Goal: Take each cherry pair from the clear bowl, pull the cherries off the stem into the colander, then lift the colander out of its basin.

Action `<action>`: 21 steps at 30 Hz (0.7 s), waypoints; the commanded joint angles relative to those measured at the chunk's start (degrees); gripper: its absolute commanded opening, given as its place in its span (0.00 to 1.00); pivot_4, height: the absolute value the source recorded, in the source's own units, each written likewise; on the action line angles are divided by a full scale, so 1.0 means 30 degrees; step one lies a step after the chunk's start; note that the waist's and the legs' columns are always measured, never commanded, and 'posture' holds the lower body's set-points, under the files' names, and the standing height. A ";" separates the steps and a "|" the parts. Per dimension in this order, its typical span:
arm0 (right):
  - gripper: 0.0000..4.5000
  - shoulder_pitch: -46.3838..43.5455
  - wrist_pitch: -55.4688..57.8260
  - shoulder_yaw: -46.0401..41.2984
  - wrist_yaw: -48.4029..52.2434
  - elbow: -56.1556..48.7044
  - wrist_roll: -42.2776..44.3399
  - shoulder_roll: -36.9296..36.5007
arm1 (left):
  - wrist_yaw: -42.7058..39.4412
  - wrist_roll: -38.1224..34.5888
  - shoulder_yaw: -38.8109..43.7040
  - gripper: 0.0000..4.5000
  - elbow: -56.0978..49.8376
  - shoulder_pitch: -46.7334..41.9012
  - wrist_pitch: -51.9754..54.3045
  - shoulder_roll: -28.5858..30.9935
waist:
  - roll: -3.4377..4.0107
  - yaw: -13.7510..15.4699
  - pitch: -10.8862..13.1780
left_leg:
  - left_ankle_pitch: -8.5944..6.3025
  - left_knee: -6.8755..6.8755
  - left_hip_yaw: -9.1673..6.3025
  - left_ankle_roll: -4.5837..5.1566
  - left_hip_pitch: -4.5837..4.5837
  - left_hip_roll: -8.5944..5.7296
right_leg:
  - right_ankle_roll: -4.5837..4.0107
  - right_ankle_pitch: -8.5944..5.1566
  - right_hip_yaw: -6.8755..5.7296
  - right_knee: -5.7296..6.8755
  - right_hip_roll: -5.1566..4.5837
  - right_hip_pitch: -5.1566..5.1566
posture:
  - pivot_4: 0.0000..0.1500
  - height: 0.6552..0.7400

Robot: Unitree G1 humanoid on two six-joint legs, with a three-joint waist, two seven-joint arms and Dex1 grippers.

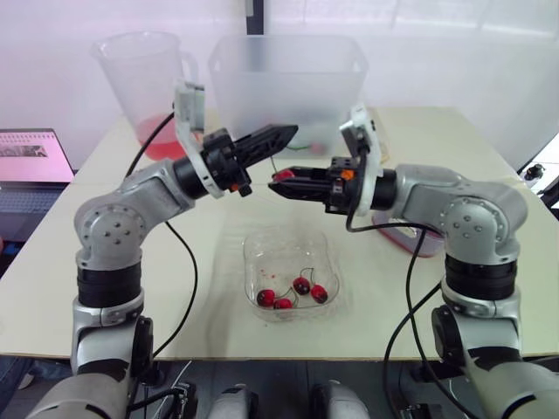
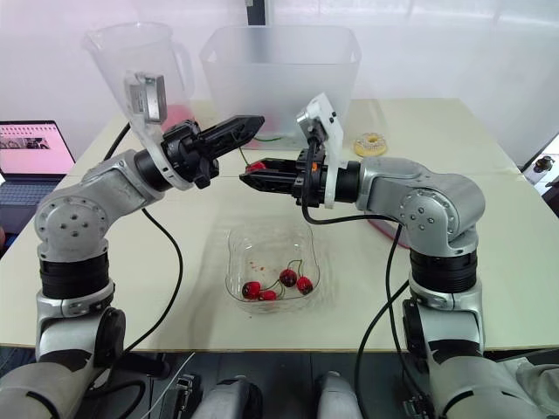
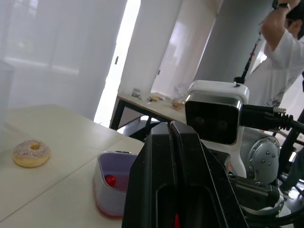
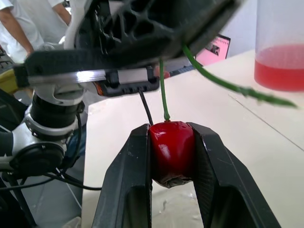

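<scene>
While the right tool (image 4: 171,137) is clenched on one red cherry (image 4: 172,152), the left tool (image 1: 288,133) just above it is clamped on the green stem (image 4: 163,90), both raised in the air near the clear bowl (image 1: 251,255) on the table (image 1: 205,305). That cherry looks not yet pulled free, and the stem's other branch appears bare. About four cherries (image 1: 301,285) lie in the bowl, so most of the picking and the final lift seem left. The colander (image 3: 101,178), holding at least one cherry, sits largely hidden behind the right forearm, and its basin cannot be told apart from it.
</scene>
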 commanded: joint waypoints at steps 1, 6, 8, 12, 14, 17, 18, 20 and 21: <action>0.24 0.1028 0.0121 0.0423 0.0502 -0.0751 0.0199 -0.1282 | -0.0158 -0.0243 0.0192 0.00 -0.0654 -0.0319 -0.0126 0.0076 | -0.0003 0.0047 0.0001 | 0.0000 -0.0001 -0.0001 0.0001 0.0000 0.0000 | 0.0000 0.0000 0.0000 -0.0002 0.0000 0.0000 | 1.00 0.37; 0.24 0.2072 0.0267 -0.0255 0.0755 -0.0994 0.0625 -0.2921 | -0.0233 -0.0262 0.0305 0.00 -0.0644 -0.0305 -0.0123 0.0213 | -0.0005 0.0054 0.0004 | -0.0001 -0.0001 0.0004 0.0005 -0.0006 -0.0001 | 0.0000 0.0000 0.0002 -0.0004 -0.0005 -0.0001 | 1.00 0.37; 0.24 0.2244 -0.0248 -0.0737 0.1301 -0.0415 0.0025 -0.4552 | -0.0157 -0.0215 0.0422 0.00 -0.0669 -0.0150 -0.0188 0.0262 | -0.0006 0.0056 0.0004 | -0.0002 -0.0002 0.0001 0.0004 -0.0005 0.0006 | 0.0000 0.0000 0.0002 -0.0006 0.0002 -0.0003 | 1.00 0.37; 0.24 0.1820 -0.4040 0.0413 0.3056 0.3604 -0.4164 -0.9488 | 0.0108 -0.0072 0.0745 0.00 -0.0883 0.0356 -0.0328 0.0481 | -0.0026 0.0135 0.0014 | -0.0012 0.0001 0.0003 0.0029 -0.0012 -0.0016 | 0.0000 -0.0001 0.0000 -0.0026 -0.0014 0.0012 | 1.00 0.37; 0.24 0.1210 -0.6897 0.2164 0.4019 0.6865 -0.7129 -1.1448 | 0.0293 -0.0050 0.1003 0.00 -0.1105 0.0896 -0.0409 0.0662 | -0.0025 0.0060 0.0015 | -0.0024 0.0003 0.0026 0.0053 -0.0006 -0.0026 | 0.0001 -0.0001 0.0019 -0.0033 -0.0023 0.0013 | 1.00 0.37; 0.24 0.0024 -1.0639 0.4602 0.5533 1.1161 -1.0548 -1.2323 | 0.0392 0.0154 0.1079 0.00 -0.1649 0.1681 -0.0610 0.0875 | -0.0033 -0.0101 0.0019 | -0.0031 -0.0015 0.0071 0.0065 0.0009 -0.0007 | 0.0005 -0.0003 0.0049 -0.0040 -0.0010 -0.0001 | 1.00 0.37; 0.24 -0.0452 -1.1569 0.5180 0.5910 1.2471 -1.1412 -1.2184 | 0.0471 0.0258 0.1107 0.00 -0.1803 0.1916 -0.0741 0.0873 | -0.0034 -0.0166 0.0020 | -0.0031 -0.0021 0.0104 0.0064 0.0016 0.0013 | 0.0005 -0.0003 0.0069 -0.0040 0.0006 -0.0012 | 1.00 0.37; 0.24 -0.1370 -1.3512 0.6245 0.6350 1.5070 -1.3104 -1.1563 | 0.0602 0.0618 0.1134 0.00 -0.2027 0.2371 -0.1036 0.0861 | -0.0035 -0.0389 0.0021 | -0.0028 -0.0039 0.0117 0.0059 0.0016 0.0028 | 0.0005 -0.0003 0.0076 -0.0037 0.0009 -0.0028 | 1.00 0.37; 0.24 -0.1783 -1.4507 0.6833 0.6560 1.6564 -1.3985 -1.1129 | 0.0764 0.0800 0.1179 0.00 -0.2246 0.2661 -0.1171 0.0880 | -0.0035 -0.0406 0.0023 | -0.0026 -0.0042 0.0126 0.0054 0.0017 0.0042 | 0.0005 -0.0003 0.0079 -0.0040 0.0007 -0.0031 | 1.00 0.37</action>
